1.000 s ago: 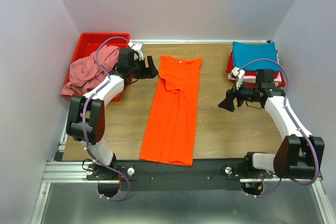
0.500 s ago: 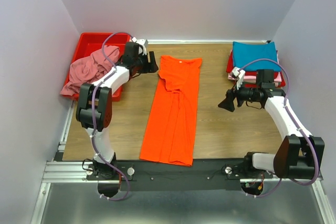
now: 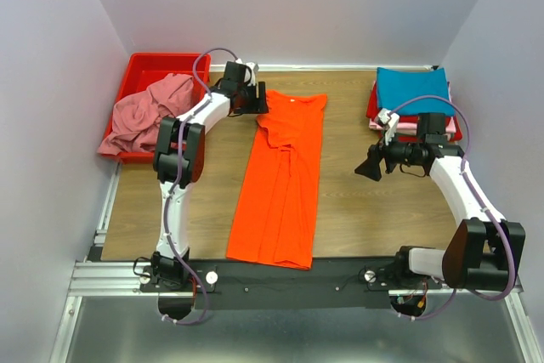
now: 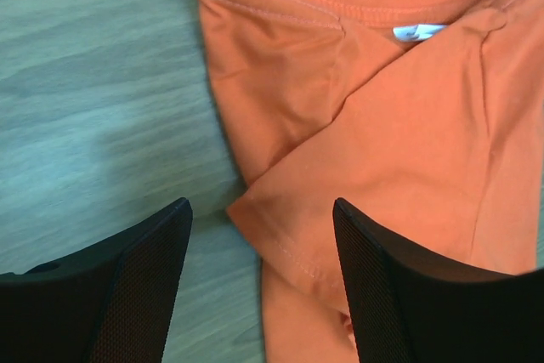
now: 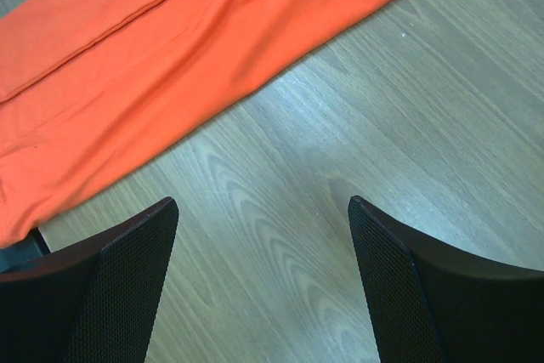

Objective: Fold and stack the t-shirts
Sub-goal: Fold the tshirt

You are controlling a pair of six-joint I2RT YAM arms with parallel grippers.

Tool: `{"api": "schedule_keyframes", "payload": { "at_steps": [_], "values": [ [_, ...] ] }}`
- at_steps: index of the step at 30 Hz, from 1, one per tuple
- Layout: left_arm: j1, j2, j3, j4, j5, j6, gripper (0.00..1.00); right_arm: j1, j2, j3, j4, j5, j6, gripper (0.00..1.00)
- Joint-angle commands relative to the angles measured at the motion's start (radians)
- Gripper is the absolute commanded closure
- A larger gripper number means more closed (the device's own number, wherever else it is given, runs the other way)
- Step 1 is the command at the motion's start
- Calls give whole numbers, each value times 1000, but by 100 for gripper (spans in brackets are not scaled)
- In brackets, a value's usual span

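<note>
An orange t-shirt point(image 3: 280, 180), folded into a long strip, lies in the middle of the table with its collar at the far end. My left gripper point(image 3: 257, 104) is at the shirt's far left corner. In the left wrist view the gripper point(image 4: 262, 210) is open, and its fingers straddle the folded sleeve edge of the orange t-shirt point(image 4: 382, 99). My right gripper point(image 3: 367, 167) hangs open to the right of the shirt. In the right wrist view it point(image 5: 263, 210) is over bare wood, with the orange cloth point(image 5: 127, 65) ahead of it. A dusty pink t-shirt point(image 3: 149, 112) lies crumpled in the bin.
A red plastic bin point(image 3: 157, 63) stands at the back left corner. At the back right is a stack of folded shirts point(image 3: 412, 89), teal on top with red and pink beneath. White walls close in the table on three sides.
My left arm has swung right, from beside the bin to the orange shirt's far left corner, and its jaws have narrowed slightly. The right arm has not moved.
</note>
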Motion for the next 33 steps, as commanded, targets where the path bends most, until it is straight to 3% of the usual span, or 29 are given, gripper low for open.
{"api": "schedule_keyframes", "payload": {
  "at_steps": [1,9,15,18,19,20,33],
  "values": [
    [-6,77,104,-96,4,24,25,-10,-9,-12,9,-25,-7,12],
    [-7,235,350,-196,-13,30,33,-16,3,-12,11,-21,-7,12],
    [-7,318,476,-219,7,27,50,-22,11,-12,11,-22,-9,12],
    [-6,359,551,-226,22,23,74,-26,17,-12,11,-21,-9,12],
    [-3,376,566,-223,30,20,93,-27,20,-12,9,-19,-9,12],
    [-3,382,580,-217,36,17,100,-27,21,-12,9,-21,-9,12],
    [42,427,689,-21,108,-88,100,-38,63,-12,9,-13,-16,12]
  ]
}}
